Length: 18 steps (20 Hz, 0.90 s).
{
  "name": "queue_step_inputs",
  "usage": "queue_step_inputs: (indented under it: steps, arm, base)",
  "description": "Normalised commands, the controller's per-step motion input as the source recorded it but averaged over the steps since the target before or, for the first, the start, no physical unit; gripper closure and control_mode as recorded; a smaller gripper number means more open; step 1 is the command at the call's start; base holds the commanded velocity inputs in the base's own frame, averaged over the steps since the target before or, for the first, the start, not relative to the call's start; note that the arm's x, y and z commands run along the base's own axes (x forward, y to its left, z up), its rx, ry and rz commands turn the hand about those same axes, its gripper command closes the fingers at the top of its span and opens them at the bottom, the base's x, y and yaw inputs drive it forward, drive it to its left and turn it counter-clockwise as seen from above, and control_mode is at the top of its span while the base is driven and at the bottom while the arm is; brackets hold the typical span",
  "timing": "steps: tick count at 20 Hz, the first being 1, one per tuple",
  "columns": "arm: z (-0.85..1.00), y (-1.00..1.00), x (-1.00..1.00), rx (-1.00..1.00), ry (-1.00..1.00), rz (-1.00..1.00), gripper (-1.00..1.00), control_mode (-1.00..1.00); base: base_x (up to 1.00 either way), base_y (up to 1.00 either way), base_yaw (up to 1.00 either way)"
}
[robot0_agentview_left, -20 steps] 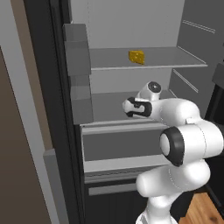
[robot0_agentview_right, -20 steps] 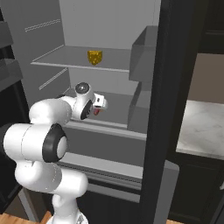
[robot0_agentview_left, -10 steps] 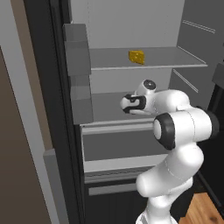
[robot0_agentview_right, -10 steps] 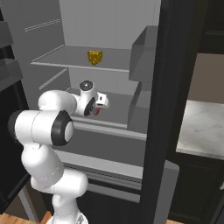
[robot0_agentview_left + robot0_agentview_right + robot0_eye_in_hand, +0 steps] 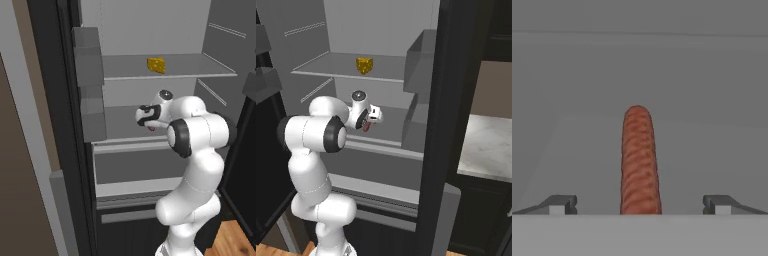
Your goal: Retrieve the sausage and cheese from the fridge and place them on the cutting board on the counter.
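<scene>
The fridge (image 5: 150, 30) stands open with a light grey inside. The yellow cheese (image 5: 156, 65) (image 5: 364, 65) sits on its upper shelf. One shelf lower lies the reddish-brown sausage (image 5: 640, 160), a bit of which shows under the hand (image 5: 366, 126). My gripper (image 5: 640, 205) (image 5: 145, 115) (image 5: 374, 114) is open just above that lower shelf. The sausage lies lengthwise between the two fingertips (image 5: 559, 204) with wide gaps on both sides. The cutting board is out of view.
Grey door bins (image 5: 89, 55) hang on the left door and more bins (image 5: 423, 57) on the right door. Closed drawers (image 5: 135, 167) sit below the lower shelf. The white marbled counter (image 5: 488, 147) lies right of the fridge door.
The hand has pushed a little deeper over the lower shelf toward the sausage, and the elbow has swung up and in. The jaws stayed wide open. The cheese has not moved.
</scene>
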Motion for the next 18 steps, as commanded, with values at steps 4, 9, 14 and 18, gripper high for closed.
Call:
queue_step_inputs:
  steps: [4,9,14,18]
  arm:
    - [-0.39,0.0,0.04,0.0,0.07,0.0,-1.0,-1.0]
    - [-0.38,0.0,0.0,0.0,0.05,0.0,-1.0,-1.0]
    - [-0.32,0.0,0.01,0.0,0.03,0.0,-1.0,-1.0]
    - [-0.36,0.01,0.0,0.0,0.04,0.0,-1.0,-1.0]
  base:
    - [0.0,0.0,0.0]
    - [0.0,0.0,0.0]
    - [0.0,0.0,0.0]
    - [0.0,0.0,0.0]
